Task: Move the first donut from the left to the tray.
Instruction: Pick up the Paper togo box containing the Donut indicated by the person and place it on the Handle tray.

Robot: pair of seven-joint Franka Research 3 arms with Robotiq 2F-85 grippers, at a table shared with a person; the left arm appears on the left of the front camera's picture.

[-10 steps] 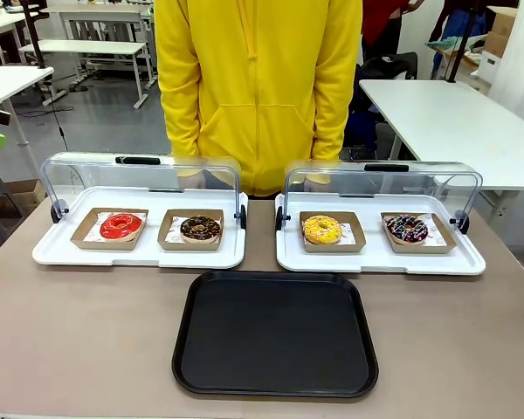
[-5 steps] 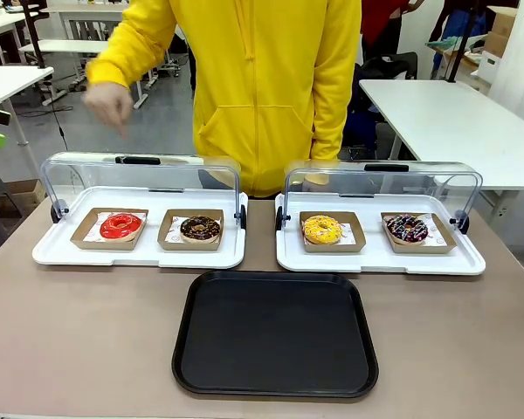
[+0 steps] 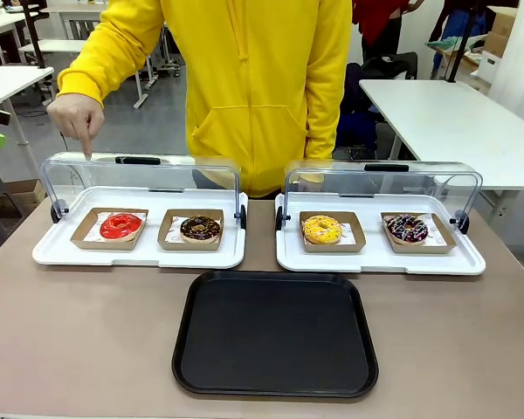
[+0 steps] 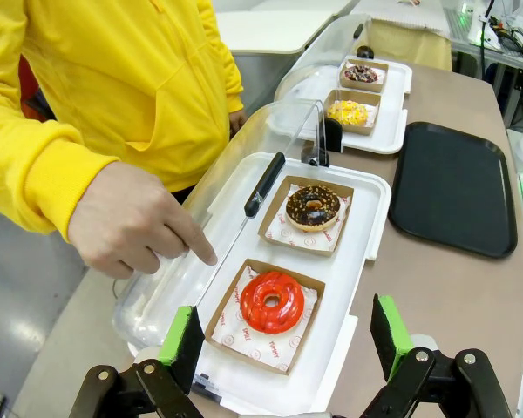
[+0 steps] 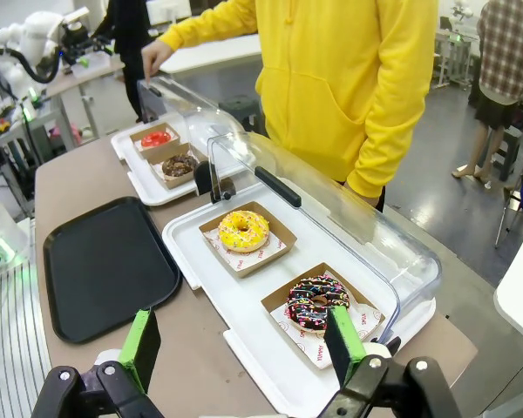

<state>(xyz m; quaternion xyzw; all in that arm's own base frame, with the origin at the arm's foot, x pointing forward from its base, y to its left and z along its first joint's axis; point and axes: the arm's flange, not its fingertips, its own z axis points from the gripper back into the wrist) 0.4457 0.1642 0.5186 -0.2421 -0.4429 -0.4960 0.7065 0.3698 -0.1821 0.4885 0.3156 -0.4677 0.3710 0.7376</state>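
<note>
The red-glazed donut (image 3: 120,226) lies in its brown cardboard holder at the left end of the left white tray (image 3: 140,256), whose clear lid is raised. In the left wrist view the red donut (image 4: 272,301) sits just beyond my open left gripper (image 4: 285,333), which holds nothing. The person's hand (image 3: 79,118) points an index finger down over the lid above it. The black tray (image 3: 275,333) lies flat and bare in front of both white trays. My right gripper (image 5: 242,344) is open off to the right of the right white tray, far from the red donut (image 5: 155,138).
A chocolate donut (image 3: 200,229) shares the left white tray. The right white tray (image 3: 380,260) holds a yellow-iced donut (image 3: 321,230) and a sprinkled chocolate donut (image 3: 407,229), lid raised too. The person in yellow stands at the far edge.
The person's arm came up from their side, swung out to the left, and now points a finger down over the left lid. Donuts and trays have not moved.
</note>
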